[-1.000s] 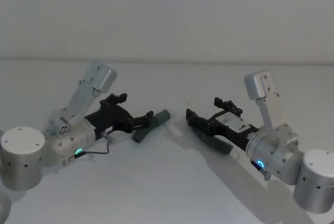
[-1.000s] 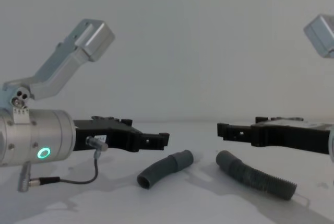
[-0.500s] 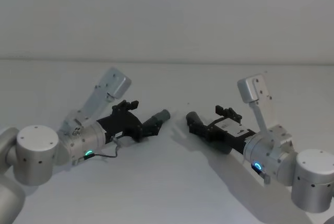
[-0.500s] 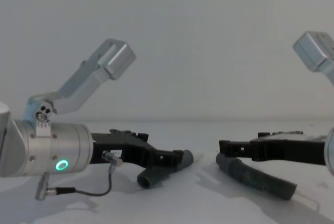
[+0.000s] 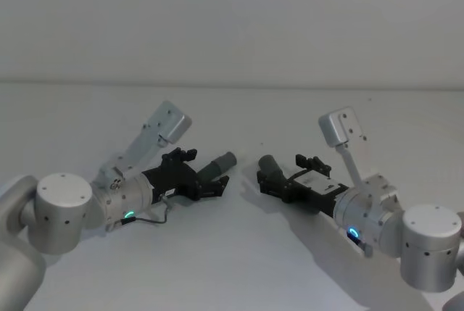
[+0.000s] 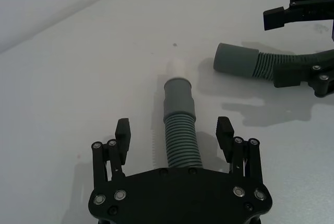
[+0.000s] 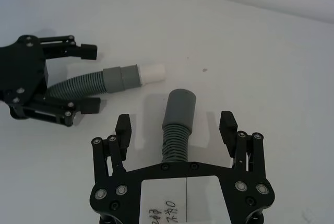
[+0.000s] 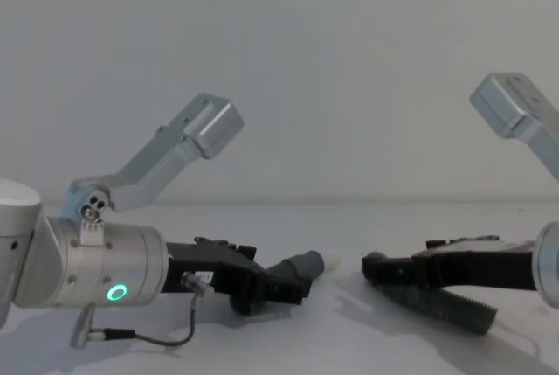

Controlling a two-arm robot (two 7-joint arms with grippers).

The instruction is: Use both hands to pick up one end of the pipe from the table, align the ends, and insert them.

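Two dark-grey hose pieces lie on the white surface [image 5: 232, 267], each straddled by a gripper whose jaws stand spread.

The only writing is on a white sticker [image 7: 185, 200] on the back of the right gripper [image 7: 176, 125]. It carries handwritten marks, turned sideways and too unclear to read.

The left gripper [image 6: 174, 130] sits low over the shorter hose [image 6: 181, 148]. One finger stands on each side of the ribbed body, with a gap of surface showing on both sides. The shorter hose's cuff [image 6: 178, 96] reaches out past the fingertips and ends in a small white tip [image 6: 180, 67].

The right gripper straddles the longer hose [image 7: 175, 143] in the same way, jaws wide and clear of the ribs. The longer hose's cuff [image 7: 179, 106] projects forward beyond the fingertips.

In the head view the two cuffs point roughly toward each other near the middle of the surface, apart, with bare white between them. The chest view shows both pieces lying flat, the rest of the longer hose trailing back under the right gripper.

A green ring light [image 8: 114, 292] glows on the left arm. A thin dark cable [image 8: 166, 340] loops beside that arm, down to the surface. A blue-green light [image 5: 353, 233] shows on the right arm. A plain pale wall [image 5: 232, 21] stands behind.
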